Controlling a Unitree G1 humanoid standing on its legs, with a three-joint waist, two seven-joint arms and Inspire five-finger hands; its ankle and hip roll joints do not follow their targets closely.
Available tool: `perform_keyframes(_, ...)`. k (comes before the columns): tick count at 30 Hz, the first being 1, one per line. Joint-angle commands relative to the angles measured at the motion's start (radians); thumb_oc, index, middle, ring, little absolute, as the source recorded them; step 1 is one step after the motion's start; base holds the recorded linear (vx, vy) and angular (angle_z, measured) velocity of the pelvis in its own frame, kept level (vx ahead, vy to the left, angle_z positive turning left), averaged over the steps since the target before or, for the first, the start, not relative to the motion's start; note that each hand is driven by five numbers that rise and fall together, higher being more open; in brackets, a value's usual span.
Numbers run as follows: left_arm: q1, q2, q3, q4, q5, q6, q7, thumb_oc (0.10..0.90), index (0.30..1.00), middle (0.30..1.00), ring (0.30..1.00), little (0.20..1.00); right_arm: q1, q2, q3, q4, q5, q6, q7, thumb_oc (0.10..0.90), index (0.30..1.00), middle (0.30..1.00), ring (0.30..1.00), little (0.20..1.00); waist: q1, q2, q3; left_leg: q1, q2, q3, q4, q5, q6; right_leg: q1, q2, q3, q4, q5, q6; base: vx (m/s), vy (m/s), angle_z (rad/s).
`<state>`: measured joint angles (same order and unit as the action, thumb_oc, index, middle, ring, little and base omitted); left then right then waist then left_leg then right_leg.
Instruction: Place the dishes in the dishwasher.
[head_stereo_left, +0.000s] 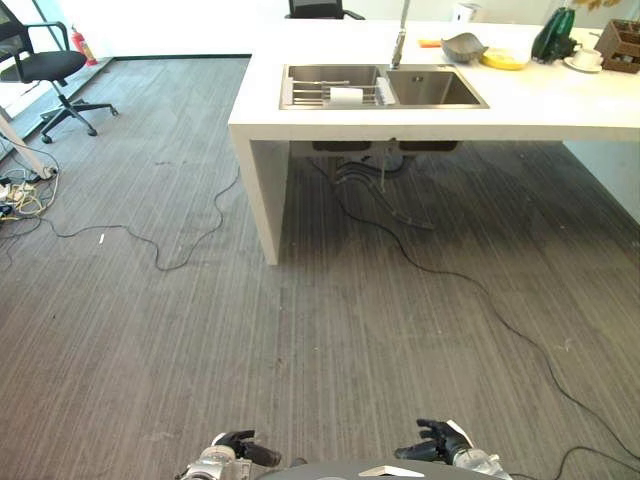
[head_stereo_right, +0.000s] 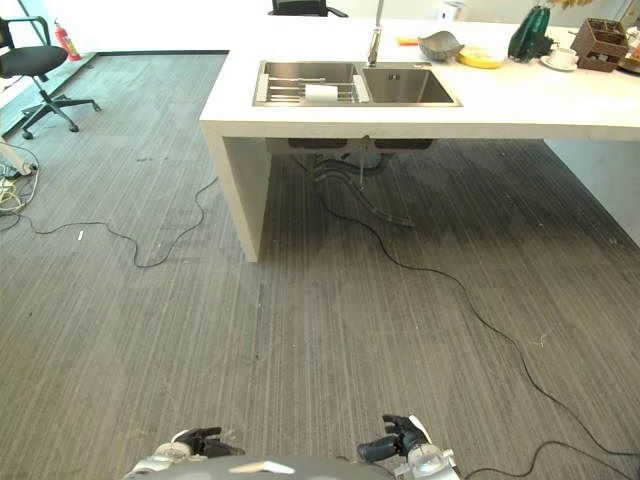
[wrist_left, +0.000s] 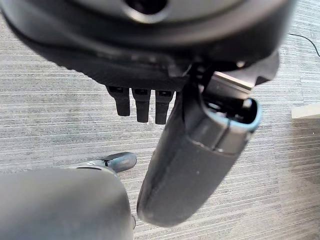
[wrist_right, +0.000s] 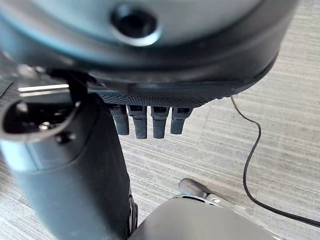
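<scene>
Both hands, left (head_stereo_left: 238, 447) and right (head_stereo_left: 440, 441), hung near with relaxed, empty fingers, well apart from the dishes (head_stereo_left: 463, 46) on the far counter (head_stereo_left: 560, 104).

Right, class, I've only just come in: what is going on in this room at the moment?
A robot stands on the carpet some way back from a white counter with a double sink. Its left hand and right hand hang low in front of it, fingers relaxed, holding nothing. A rack with a white dish sits in the sink's left basin; a grey bowl, a yellow plate and a cup are on the counter. No dish has been picked up yet.
</scene>
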<state>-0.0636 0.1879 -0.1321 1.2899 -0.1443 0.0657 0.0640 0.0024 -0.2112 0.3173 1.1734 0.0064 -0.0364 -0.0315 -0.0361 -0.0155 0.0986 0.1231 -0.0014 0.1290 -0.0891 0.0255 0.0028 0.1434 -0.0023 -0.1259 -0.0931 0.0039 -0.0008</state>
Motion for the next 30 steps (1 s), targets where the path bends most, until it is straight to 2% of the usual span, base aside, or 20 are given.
perform_keyframes(1, -0.032, -0.057, 0.015, 0.056, -0.029, -0.024, 0.015, 0.800, 0.900, 0.900, 0.900, 0.900, -0.020, -0.003, 0.015, 0.062, 0.046, -0.008, -0.009, 0.800, 0.900, 0.900, 0.900, 0.900, -0.004, -0.006, -0.016, 0.013, 0.016, 0.067, 0.002, -0.022, -0.063, -0.025, -0.062, -0.041, 0.006, 0.006, 0.111, 0.00, 0.000, 0.00)
perform_keyframes(9, -0.025, -0.065, 0.026, 0.081, -0.040, -0.026, 0.032, 0.800, 0.900, 0.900, 0.900, 0.900, -0.020, 0.015, -0.057, 0.130, 0.160, -0.010, -0.001, 0.800, 0.900, 0.900, 0.900, 0.900, -0.003, -0.001, -0.025, 0.024, 0.015, 0.067, 0.002, -0.027, -0.063, -0.012, -0.065, -0.049, 0.006, -0.003, 0.111, 0.00, 0.001, 0.00)
perform_keyframes(19, -0.017, -0.077, 0.024, 0.084, -0.055, -0.028, 0.038, 0.800, 0.900, 0.900, 0.900, 0.900, -0.025, 0.003, -0.065, 0.131, 0.130, -0.016, -0.030, 0.800, 0.900, 0.900, 0.900, 0.900, -0.002, 0.002, -0.023, 0.024, 0.016, 0.068, 0.002, -0.027, -0.062, -0.011, -0.065, -0.048, 0.006, -0.001, 0.112, 0.00, 0.000, 0.00)
perform_keyframes(30, -0.010, -0.090, -0.024, 0.079, -0.011, -0.030, 0.021, 0.800, 0.900, 0.900, 0.900, 0.900, -0.037, -0.011, -0.070, 0.160, 0.122, 0.007, -0.017, 0.800, 0.900, 0.900, 0.900, 0.900, 0.004, 0.008, -0.023, 0.022, 0.018, 0.060, 0.002, -0.020, -0.063, -0.010, -0.065, -0.054, 0.006, 0.000, 0.109, 0.00, 0.000, 0.00)
